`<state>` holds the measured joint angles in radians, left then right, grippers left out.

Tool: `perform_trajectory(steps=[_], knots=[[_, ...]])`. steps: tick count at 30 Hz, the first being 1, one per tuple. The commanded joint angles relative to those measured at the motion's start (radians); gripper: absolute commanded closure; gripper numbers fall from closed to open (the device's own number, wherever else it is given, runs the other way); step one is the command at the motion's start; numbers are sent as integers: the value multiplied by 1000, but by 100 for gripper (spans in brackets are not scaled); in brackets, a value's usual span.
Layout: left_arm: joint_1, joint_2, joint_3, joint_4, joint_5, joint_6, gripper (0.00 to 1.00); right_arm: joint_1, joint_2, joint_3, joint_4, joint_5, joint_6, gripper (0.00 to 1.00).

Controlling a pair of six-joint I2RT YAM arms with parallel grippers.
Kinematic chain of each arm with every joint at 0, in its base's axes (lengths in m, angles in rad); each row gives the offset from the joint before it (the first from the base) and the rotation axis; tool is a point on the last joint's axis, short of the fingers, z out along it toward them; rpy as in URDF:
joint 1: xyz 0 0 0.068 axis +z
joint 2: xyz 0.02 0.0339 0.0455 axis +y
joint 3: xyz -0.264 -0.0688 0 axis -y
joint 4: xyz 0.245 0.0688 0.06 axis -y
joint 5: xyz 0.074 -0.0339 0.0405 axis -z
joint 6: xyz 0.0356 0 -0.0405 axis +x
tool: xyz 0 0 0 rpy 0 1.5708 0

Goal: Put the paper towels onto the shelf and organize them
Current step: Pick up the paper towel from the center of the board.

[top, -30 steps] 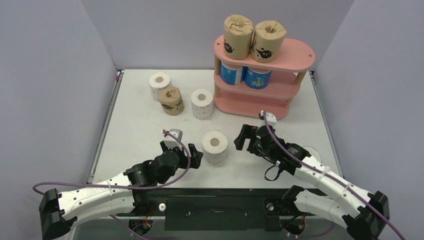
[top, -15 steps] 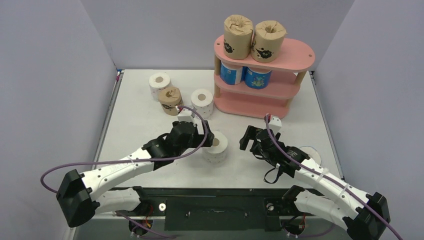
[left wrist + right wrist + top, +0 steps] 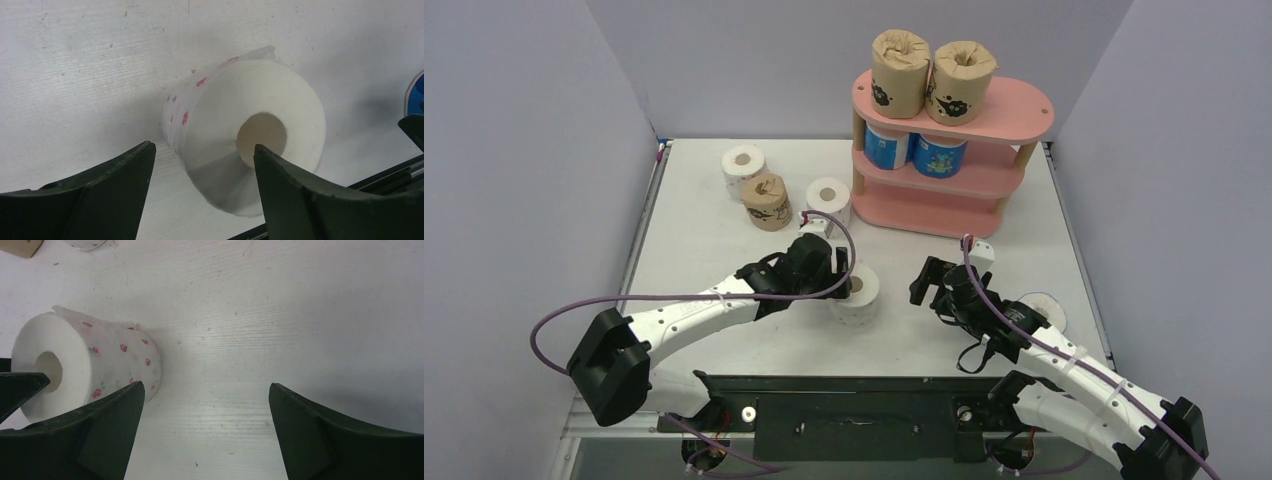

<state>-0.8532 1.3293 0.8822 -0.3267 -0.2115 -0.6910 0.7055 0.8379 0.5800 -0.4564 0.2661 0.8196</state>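
Operator: What is changing at the left claw [image 3: 202, 150] just now?

Observer: It is arriving. One second ago it was a little further back; now it is reaching forward, and the white roll with pink dots [image 3: 250, 135] is sitting directly ahead of it, with one side of it between the two jaws.

Operator: Is it already holding the roll?

Observer: I am thinking not. The jaws are standing wide apart, one outside the roll and one over its core hole, and I am seeing free space between them and the wrapper.

Operator: And the right claw [image 3: 206, 388]?

Observer: It is drawing back a little and giving room. It is also spread wide and carrying nothing. The same roll is standing to its left, apart from it.

Operator: So what is this meaning for the task?

Observer: The pick of this roll is beginning. The shelf [image 3: 1014, 110] is standing well beyond the left claw. It is carrying two brown rolls [image 3: 899, 60] on top and two blue rolls [image 3: 886, 148] in the middle, so places are remaining.
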Motion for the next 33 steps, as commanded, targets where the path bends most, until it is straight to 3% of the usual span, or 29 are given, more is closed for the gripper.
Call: perform_trajectory(steps=[1,7,13,20,25,27,30,33], knots=[[11,26,40,11,29,24,32,-7,-35,-22,37,25,-8,10],[16,58,50,38,47,20,47,-8,-86,-59,37,23,-6,10],[16,66,96,22,55,23,70,-9,-148,-82,20,36,-11,10],[16,49,179,12,17,-4,76,-11,-222,-116,2,122,21,10],[16,81,241,39,-30,-63,88,-11,-280,-133,-9,177,44,11],[17,129,281,47,-46,-94,89,-12,-294,-139,-17,189,53,11],[17,197,371,17,-79,-166,100,-11,-309,-141,-33,207,66,11],[22,292,475,-31,-132,-238,100,-12,-323,-141,-52,226,70,11]])
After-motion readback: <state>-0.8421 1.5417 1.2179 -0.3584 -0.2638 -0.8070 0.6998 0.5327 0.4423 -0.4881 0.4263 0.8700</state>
